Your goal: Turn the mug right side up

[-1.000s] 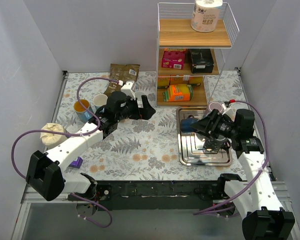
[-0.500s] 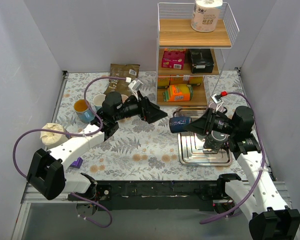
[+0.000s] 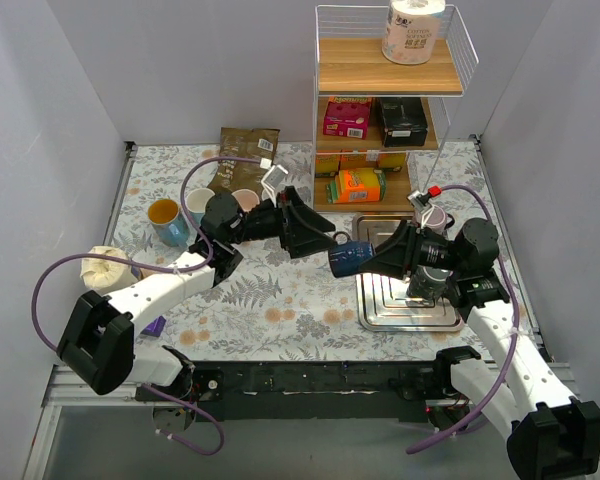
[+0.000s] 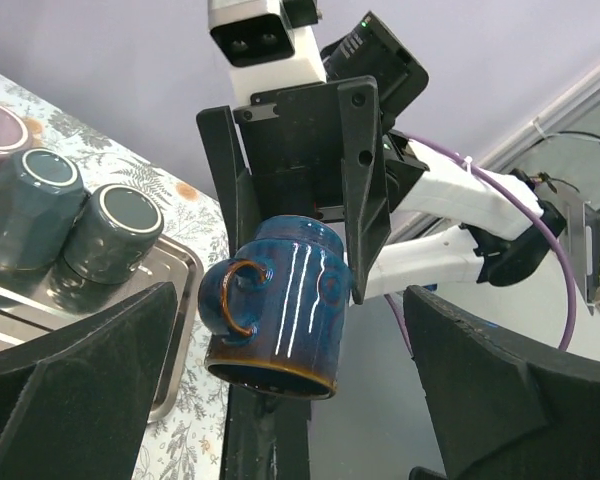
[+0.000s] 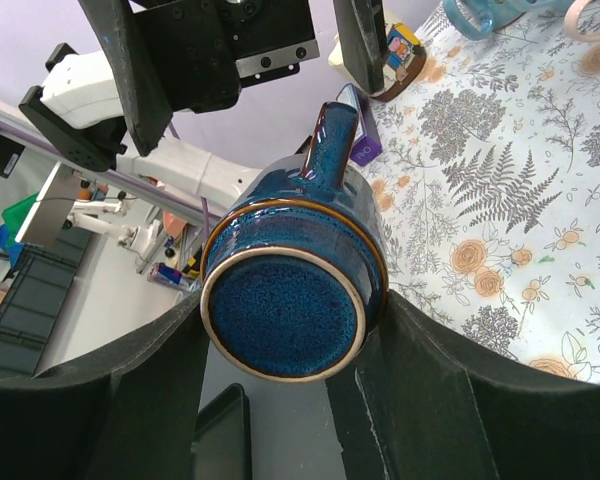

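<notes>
The blue glazed mug (image 3: pixel 348 257) hangs in the air over the table's middle, left of the tray. It lies about level, with its base toward my right wrist and its mouth toward my left gripper. My right gripper (image 3: pixel 373 258) is shut on its body near the base; in the right wrist view (image 5: pixel 280 400) the fingers press both sides of the mug (image 5: pixel 285 315). My left gripper (image 3: pixel 315 238) is wide open just left of the mug. In the left wrist view (image 4: pixel 295 400) its fingers stand well apart on either side of the mug (image 4: pixel 280 300), not touching it.
A metal tray (image 3: pixel 380 310) lies under my right arm, with two dark mugs (image 4: pixel 25 205) upside down on it. A shelf rack (image 3: pixel 385 110) stands at the back. Cups (image 3: pixel 165 218) stand at back left, near a cloth bundle (image 3: pixel 105 265) and a brown packet (image 3: pixel 248 145).
My right gripper has lifted the blue mug off the tray and carried it left. My left arm has swung right, its open fingers closing in on the mug.
</notes>
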`<state>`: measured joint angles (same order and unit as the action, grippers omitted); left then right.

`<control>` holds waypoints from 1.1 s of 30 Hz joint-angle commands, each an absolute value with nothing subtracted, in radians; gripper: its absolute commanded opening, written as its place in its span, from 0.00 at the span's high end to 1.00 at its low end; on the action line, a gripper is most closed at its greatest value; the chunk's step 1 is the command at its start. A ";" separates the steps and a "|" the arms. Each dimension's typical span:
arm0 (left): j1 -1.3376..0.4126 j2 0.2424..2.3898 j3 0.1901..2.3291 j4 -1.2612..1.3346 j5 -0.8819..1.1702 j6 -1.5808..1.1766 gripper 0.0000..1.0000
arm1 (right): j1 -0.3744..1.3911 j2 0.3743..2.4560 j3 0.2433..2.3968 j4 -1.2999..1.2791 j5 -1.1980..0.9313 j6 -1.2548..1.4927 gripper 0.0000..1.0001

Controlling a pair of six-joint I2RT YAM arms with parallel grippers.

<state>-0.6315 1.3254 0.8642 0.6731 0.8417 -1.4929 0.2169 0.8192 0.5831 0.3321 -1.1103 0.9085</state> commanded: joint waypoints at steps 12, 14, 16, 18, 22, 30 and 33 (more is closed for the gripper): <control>-0.680 1.388 0.876 0.752 0.850 -1.562 0.38 | 0.258 0.805 0.560 0.575 -1.121 1.006 0.99; -0.680 1.384 0.873 0.764 0.853 -1.580 0.42 | 0.258 0.802 0.549 0.586 -1.120 1.012 0.99; -0.680 1.379 0.871 0.773 0.856 -1.591 0.45 | 0.259 0.801 0.537 0.613 -1.123 1.023 0.99; -0.680 1.374 0.867 0.781 0.842 -1.612 0.52 | 0.259 0.802 0.529 0.638 -1.121 1.038 0.99; -0.680 1.381 0.854 0.833 0.847 -1.666 0.65 | 0.261 0.805 0.515 0.686 -1.114 1.072 0.99; -0.681 1.381 0.847 0.831 0.842 -1.678 0.69 | 0.261 0.808 0.502 0.747 -1.098 1.112 0.99; -0.681 1.387 0.845 0.847 0.841 -1.689 0.68 | 0.259 0.807 0.492 0.768 -1.091 1.124 0.99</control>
<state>-0.6773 1.4017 0.8566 0.7979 0.8459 -1.6726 0.2596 0.8188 0.4942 0.6632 -1.1202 1.0943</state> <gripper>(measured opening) 0.313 0.697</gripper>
